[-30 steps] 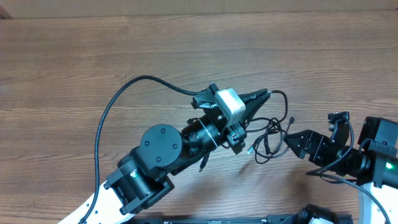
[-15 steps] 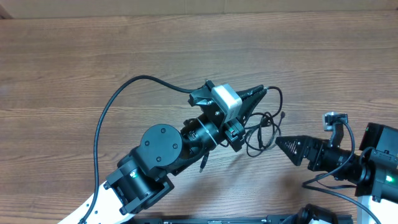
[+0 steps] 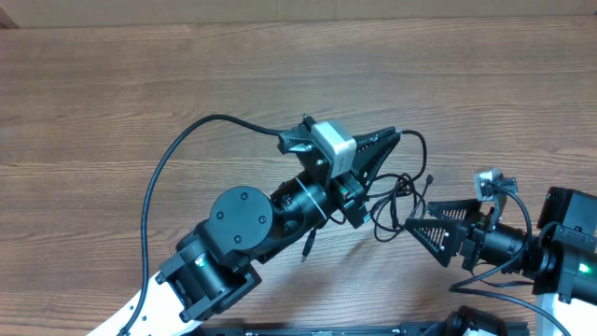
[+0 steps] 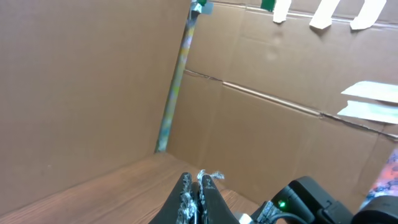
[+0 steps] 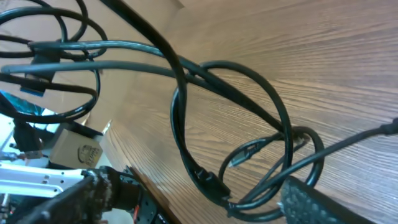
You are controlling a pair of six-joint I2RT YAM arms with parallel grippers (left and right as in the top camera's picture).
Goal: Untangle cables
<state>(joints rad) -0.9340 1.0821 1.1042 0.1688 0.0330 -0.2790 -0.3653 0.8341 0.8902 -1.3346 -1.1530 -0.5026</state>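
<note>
The cables [image 3: 395,200] hung as a loose knot of thin black loops right of the middle of the tabletop [image 3: 112,84], nearer its front edge than its back. The left gripper [image 3: 390,140], jaws pressed together on an upper strand, apparently held the bunch partly raised so the loops would open. The right gripper [image 3: 422,227], jaws apart, sat just beside the lower loops, probably placed to take one strand and draw it free.

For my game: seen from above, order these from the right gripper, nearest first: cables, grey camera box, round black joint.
1. cables, just left of the right gripper
2. grey camera box, up and left
3. round black joint, far left
</note>
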